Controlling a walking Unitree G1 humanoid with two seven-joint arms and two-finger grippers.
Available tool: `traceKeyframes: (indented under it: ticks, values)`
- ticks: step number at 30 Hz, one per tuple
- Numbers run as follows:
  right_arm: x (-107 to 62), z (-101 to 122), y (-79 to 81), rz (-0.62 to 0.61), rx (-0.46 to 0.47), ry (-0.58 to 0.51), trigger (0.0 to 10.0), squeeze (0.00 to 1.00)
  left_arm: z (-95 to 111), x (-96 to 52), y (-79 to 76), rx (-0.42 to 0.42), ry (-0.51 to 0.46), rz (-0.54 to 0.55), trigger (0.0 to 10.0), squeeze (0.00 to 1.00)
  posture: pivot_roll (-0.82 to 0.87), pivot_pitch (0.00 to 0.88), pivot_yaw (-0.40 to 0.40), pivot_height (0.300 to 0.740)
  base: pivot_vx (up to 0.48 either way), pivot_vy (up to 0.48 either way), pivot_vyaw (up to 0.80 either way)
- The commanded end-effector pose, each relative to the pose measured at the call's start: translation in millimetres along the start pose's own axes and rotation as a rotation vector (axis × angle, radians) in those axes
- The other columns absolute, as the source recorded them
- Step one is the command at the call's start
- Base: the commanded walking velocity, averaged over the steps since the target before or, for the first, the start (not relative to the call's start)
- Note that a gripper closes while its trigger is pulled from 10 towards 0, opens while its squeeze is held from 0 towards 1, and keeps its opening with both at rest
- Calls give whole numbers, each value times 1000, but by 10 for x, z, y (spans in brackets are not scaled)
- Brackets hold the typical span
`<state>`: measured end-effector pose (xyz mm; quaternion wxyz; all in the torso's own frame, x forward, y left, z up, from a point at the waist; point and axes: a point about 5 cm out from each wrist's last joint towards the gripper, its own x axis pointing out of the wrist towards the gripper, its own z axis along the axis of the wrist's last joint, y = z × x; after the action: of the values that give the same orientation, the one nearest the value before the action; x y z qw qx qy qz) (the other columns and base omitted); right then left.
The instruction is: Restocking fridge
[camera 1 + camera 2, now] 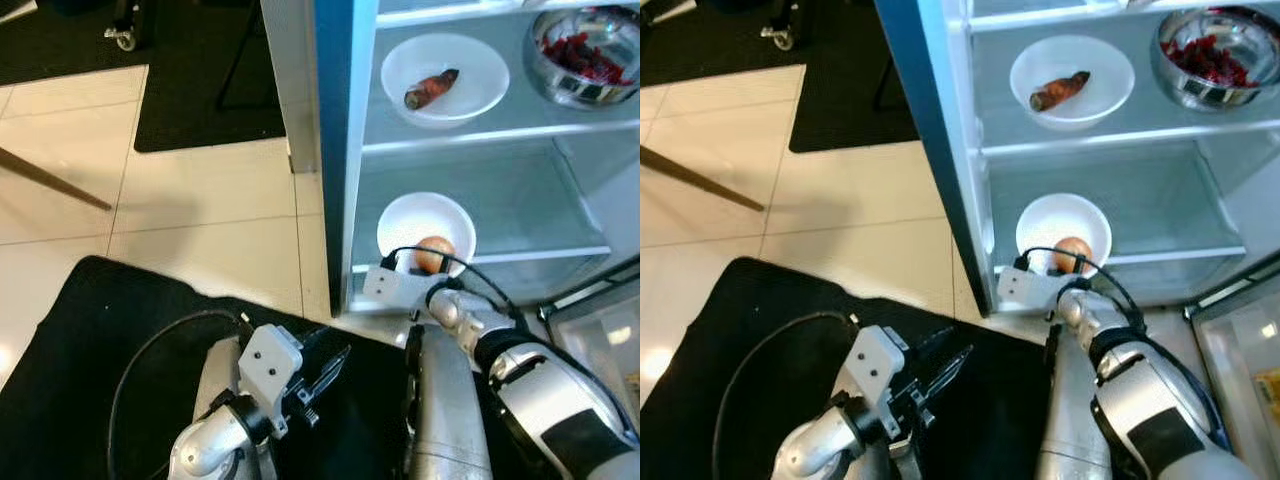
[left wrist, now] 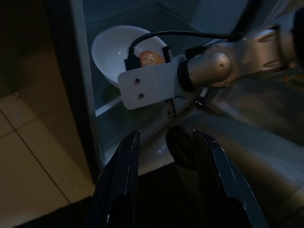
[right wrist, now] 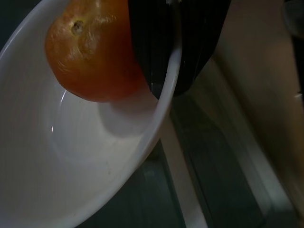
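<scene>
Here, right gripper (image 3: 161,57) pinching bowl (image 1: 425,222) rim – tomato (image 3: 90,52) alongside

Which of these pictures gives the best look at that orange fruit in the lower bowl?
The right wrist view: the orange fruit sits close up inside the white bowl, against the right gripper's dark finger. The eye views show it small, partly behind the gripper's mount; the left wrist view shows a dim sliver.

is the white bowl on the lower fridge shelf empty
No, the white bowl on the lower shelf holds a round orange-red tomato, and the right tool reaches in at the bowl's rim beside it.
</scene>
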<state>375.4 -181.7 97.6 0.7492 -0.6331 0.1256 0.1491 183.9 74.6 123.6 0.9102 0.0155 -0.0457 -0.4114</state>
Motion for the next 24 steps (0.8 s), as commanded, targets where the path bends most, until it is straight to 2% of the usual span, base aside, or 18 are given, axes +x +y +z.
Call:
traceKeyframes:
  ticks: [1, 11, 15, 24]
  values:
    - [-11, -9, 104, 37, -29, 1, 10000, 0, -17, -55, -37, -10, 36, -12, 10000, 0, 224, 542, 123, 457, 0, 0, 0]
    - [1, -40, -93, -19, -62, 11, 10000, 0, 93, -42, -96, -21, 31, -22, 10000, 0, 228, 557, 125, 457, 0, 0, 0]
    - [5, -53, -247, -60, -78, 13, 10000, 0, 123, -50, -88, -22, 38, -16, 10000, 0, 228, 559, 123, 457, 0, 0, 0]
    - [-2, -103, -340, -98, -108, 39, 10000, 0, 154, -71, -101, -29, 51, -2, 10000, 0, 240, 563, 123, 457, 0, 0, 0]
